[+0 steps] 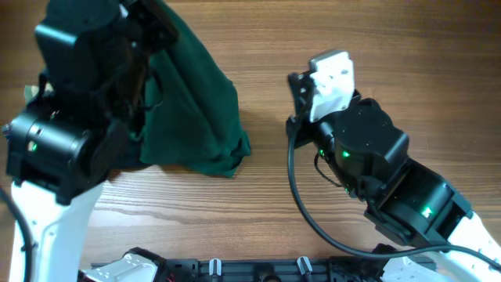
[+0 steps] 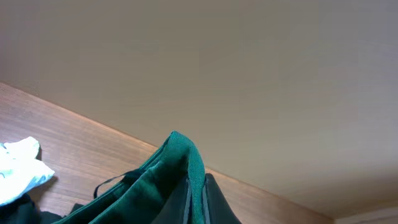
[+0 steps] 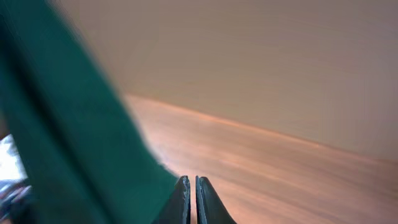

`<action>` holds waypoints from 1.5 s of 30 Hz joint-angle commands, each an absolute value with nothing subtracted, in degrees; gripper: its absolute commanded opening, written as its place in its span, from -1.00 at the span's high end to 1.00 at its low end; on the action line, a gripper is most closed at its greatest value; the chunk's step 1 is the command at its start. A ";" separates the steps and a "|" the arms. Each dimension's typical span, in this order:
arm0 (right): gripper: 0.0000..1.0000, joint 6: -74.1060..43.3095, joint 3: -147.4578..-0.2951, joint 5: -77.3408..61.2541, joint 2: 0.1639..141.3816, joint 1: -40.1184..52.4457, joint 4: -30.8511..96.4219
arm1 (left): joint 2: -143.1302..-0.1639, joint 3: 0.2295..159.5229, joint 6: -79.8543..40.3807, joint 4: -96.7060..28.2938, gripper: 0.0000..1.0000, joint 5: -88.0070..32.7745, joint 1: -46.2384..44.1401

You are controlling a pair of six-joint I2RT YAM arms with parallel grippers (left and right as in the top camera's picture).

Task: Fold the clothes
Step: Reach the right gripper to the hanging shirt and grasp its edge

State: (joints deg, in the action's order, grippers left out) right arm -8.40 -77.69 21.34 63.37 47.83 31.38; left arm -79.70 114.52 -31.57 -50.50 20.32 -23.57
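1. The dark green garment [image 1: 196, 110] is seen at the upper left of the table [image 1: 376, 39] in the overhead view. Its upper part is lifted under the left arm [image 1: 70, 117] and its lower edge is bunched on the wood
2. The left gripper [image 2: 198, 186] is clamped on the dark green garment. In the left wrist view a ridge of green cloth is pinched between the two dark fingers [image 2: 214, 202] and stands up past their tips
3. A white garment [image 2: 18, 168] is seen crumpled on the table at the left edge of the left wrist view, beside the green cloth; contact cannot be told
4. The right gripper [image 3: 192, 190] is pressed together with nothing held; only a thin slit is seen between the tips
5. The left half of the right wrist view is filled by the green garment as a blur; whether the right fingers touch it cannot be told
6. The right arm [image 1: 368, 149] is seen at the right in the overhead view, with bare wood between it and the garment's bunched edge
7. A plain beige wall [image 2: 249, 62] is seen behind the table in both wrist views
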 commanded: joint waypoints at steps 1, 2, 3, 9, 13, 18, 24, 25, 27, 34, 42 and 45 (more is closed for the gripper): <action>0.82 -12.19 -78.37 7.35 67.94 47.70 32.93 | -79.96 115.57 -29.95 -46.24 0.92 21.30 -23.64; 0.74 -12.49 -78.37 3.68 69.95 47.70 33.54 | -79.92 115.57 -29.95 -45.36 0.92 21.30 -23.64; 0.56 -12.62 -78.37 -1.56 72.99 47.70 34.24 | -79.92 115.57 -28.97 -44.42 0.92 21.30 -23.64; -0.23 -6.39 -78.37 -11.38 83.59 47.70 35.55 | -79.92 115.57 -27.16 -43.92 0.92 21.71 -23.62; -0.32 -1.50 -78.37 -12.16 87.68 47.70 34.74 | -79.83 115.57 -27.16 -44.14 0.92 21.71 -23.64; -0.38 3.38 -78.37 -14.63 90.39 47.70 33.26 | -79.40 115.57 -27.14 -44.38 0.92 21.71 -23.64; -0.37 4.78 -78.28 -15.73 94.24 47.70 29.87 | -78.54 115.57 -27.14 -44.45 0.92 21.69 -23.64; -0.36 5.13 -78.26 -15.42 94.85 47.70 29.23 | -78.26 115.57 -27.14 -44.45 0.92 21.69 -23.64; -0.36 6.04 -78.26 -13.96 95.83 47.48 27.57 | -77.56 115.57 -27.14 -44.84 0.92 21.69 -23.64; -0.39 7.55 -78.26 -11.64 96.27 44.99 23.81 | -77.34 115.57 -27.16 -46.54 0.92 21.69 -23.64; -0.15 7.33 -78.26 -16.95 99.39 44.38 21.91 | -77.34 115.57 -27.14 -46.57 0.92 21.52 -23.64; 0.76 5.56 -78.28 -18.44 99.20 44.38 23.20 | -77.36 115.57 -27.14 -46.52 0.92 21.54 -23.62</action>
